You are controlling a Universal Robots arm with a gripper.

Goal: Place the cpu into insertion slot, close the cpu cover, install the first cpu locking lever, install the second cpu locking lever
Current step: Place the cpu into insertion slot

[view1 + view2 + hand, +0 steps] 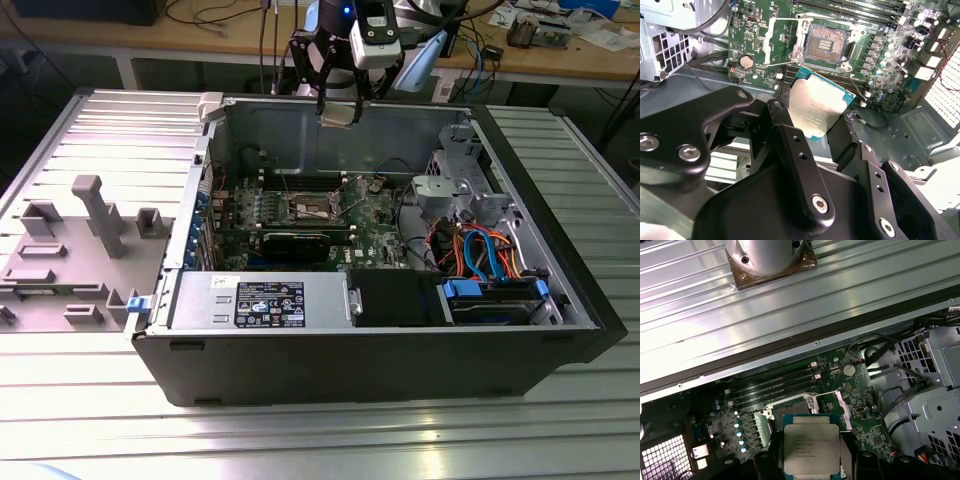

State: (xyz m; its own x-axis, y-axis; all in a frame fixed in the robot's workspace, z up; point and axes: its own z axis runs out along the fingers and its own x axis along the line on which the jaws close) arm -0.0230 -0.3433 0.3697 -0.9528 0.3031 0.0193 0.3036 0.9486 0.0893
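My gripper (338, 108) hangs above the back wall of the open computer case, shut on the cpu (815, 107), a flat square chip with a dull silver top. In both wrist views black fingers (784, 117) press against two opposite edges of the cpu (811, 447). The insertion slot (827, 45) lies below on the green motherboard (375, 225), its pin grid bare. The cpu cover (774, 37) is swung open beside the slot. Thin wire locking levers (856, 85) stand released along the slot's sides. In the exterior view the insertion slot (315, 207) sits mid-board.
Inside the case are a long black card (295, 243), a power supply (260, 300), a metal drive cage (460, 185) and orange and blue cables (485, 250). A grey fixture with upright posts (85, 225) stands on the ribbed table at the exterior view's left.
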